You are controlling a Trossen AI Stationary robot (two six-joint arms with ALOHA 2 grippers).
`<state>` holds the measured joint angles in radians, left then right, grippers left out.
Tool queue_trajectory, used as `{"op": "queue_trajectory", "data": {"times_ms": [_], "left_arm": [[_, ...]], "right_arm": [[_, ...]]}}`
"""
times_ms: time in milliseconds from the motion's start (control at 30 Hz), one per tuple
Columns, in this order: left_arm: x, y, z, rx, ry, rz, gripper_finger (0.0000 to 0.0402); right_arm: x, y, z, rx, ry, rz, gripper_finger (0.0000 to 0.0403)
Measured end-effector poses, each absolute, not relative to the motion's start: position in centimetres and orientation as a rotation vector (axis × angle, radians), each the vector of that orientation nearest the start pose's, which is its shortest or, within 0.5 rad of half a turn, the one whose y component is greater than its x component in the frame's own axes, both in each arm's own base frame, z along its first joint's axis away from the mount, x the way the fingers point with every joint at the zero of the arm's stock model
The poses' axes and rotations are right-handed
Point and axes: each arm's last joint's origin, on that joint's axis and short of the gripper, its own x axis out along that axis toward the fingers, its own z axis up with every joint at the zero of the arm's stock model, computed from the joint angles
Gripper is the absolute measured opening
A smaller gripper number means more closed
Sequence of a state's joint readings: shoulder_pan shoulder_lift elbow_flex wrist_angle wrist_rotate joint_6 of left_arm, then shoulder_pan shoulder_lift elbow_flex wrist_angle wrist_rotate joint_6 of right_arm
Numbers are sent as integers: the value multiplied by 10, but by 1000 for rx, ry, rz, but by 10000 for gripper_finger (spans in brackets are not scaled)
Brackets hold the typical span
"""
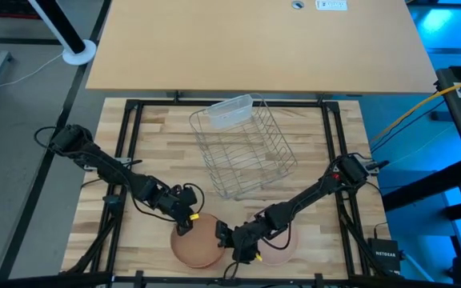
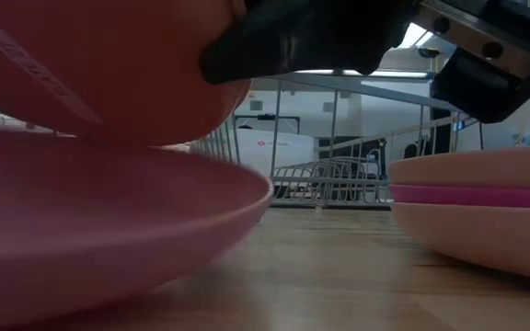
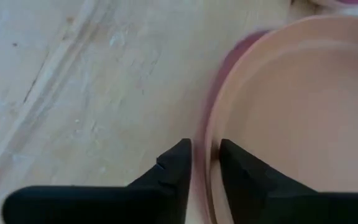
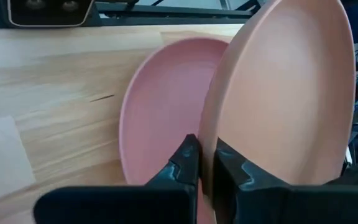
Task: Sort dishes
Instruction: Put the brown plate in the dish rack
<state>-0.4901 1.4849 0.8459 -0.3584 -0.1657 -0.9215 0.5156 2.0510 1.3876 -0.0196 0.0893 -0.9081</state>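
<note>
A terracotta-orange plate (image 1: 198, 248) (image 4: 284, 93) (image 2: 109, 74) stands tilted over a pink plate (image 4: 160, 106) (image 2: 109, 211) that lies flat near the table's front edge. My right gripper (image 1: 232, 238) (image 4: 205, 155) is shut on the orange plate's right rim. My left gripper (image 1: 186, 222) (image 3: 205, 155) is open at that plate's far left rim, one finger inside and one outside, with a gap on each side. To the right a stack of peach and magenta plates (image 1: 282, 244) (image 2: 477, 211) rests on the table. My right gripper pinches the orange plate's rim (image 4: 211, 134) between its two fingers, one on the hollow face and one on the underside. The fingers come slanting down from the table's right. The plate is tilted above the pink plate; whether its low edge rests there I cannot tell.
A silver wire rack (image 1: 242, 148) (image 2: 320, 179) stands at the table's middle, with a clear plastic tub (image 1: 230, 112) at its far end. A black frame (image 1: 130, 144) borders the wooden top. Bare wood lies left of the plates and along the sides of the rack.
</note>
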Motion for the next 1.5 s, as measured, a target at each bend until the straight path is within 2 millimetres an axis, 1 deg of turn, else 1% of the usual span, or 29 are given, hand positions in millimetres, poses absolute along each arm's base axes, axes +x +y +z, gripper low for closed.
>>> {"op": "queue_trajectory", "data": {"times_ms": [100, 233, 433, 600, 700, 767, 900, 967, 1000, 1367, 1500], "left_arm": [[254, -122, 188, -542, 983, 178, 101], [258, -112, 191, -649, 977, 226, 118], [262, -104, 191, -795, 1072, 152, 118], [262, -102, 191, -889, 1144, 92, 113], [262, -102, 192, -913, 1167, 73, 103], [262, -102, 191, -915, 1171, 71, 89], [262, -102, 192, -923, 1172, 63, 40], [262, -102, 192, -924, 1173, 60, 16], [261, -103, 192, -923, 1175, 61, 11], [260, -102, 190, -899, 1182, 98, 1], [260, -101, 190, -895, 1174, 107, 1]], "right_arm": [[390, 218, 173, -1067, 433, 686, 19], [390, 218, 173, -1070, 435, 680, 15], [390, 217, 173, -1117, 460, 599, 17], [391, 216, 173, -1149, 458, 593, 14], [391, 216, 173, -1156, 459, 590, 16], [391, 216, 173, -1156, 460, 590, 17], [390, 216, 172, -1157, 464, 601, 17], [390, 217, 172, -1152, 460, 616, 26], [390, 217, 172, -1149, 456, 621, 32], [390, 218, 174, -1137, 444, 612, 108], [389, 221, 174, -1094, 452, 604, 137]]}}
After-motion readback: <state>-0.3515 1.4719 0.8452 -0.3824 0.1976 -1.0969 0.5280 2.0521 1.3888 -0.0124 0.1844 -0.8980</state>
